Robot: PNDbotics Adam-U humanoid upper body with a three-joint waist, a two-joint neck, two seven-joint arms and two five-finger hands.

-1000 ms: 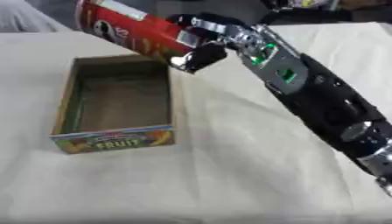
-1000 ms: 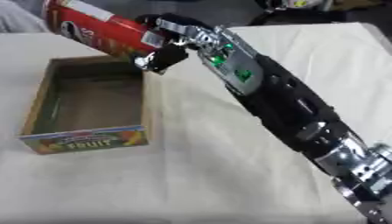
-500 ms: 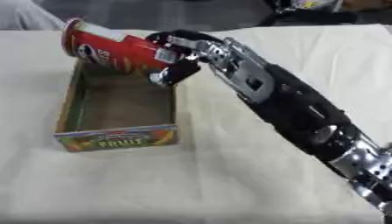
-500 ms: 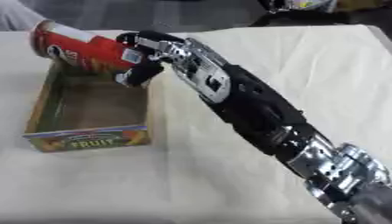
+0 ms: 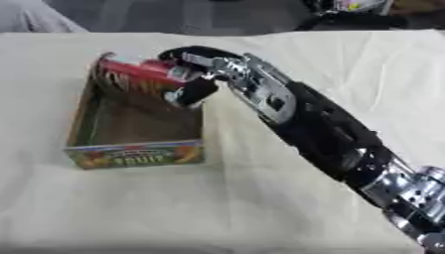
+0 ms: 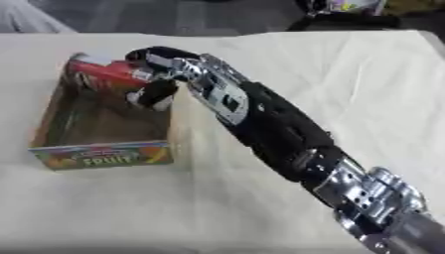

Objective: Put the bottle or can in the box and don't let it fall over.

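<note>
A red cylindrical can (image 5: 130, 79) with dark lettering lies tilted, almost on its side, over the far end of the cardboard box (image 5: 135, 155). My right hand (image 5: 193, 74) is shut on the can, fingers over its top and thumb below, at the box's far right corner. The arm stretches from the lower right across the cloth. The box is open on top, and its front wall carries a colourful fruit label reading FRUIT. Whether the can's end touches the box floor is hidden by the wall. My left hand is not in sight.
A cream cloth (image 5: 260, 198) covers the table, wrinkled around the box. Dark floor and some objects lie beyond the far edge (image 5: 347, 10). Open cloth lies in front of and to the right of the box.
The right hand has carried the can down and leftward, from above the box's far right corner into the box's far end. The can has tipped further toward horizontal.
</note>
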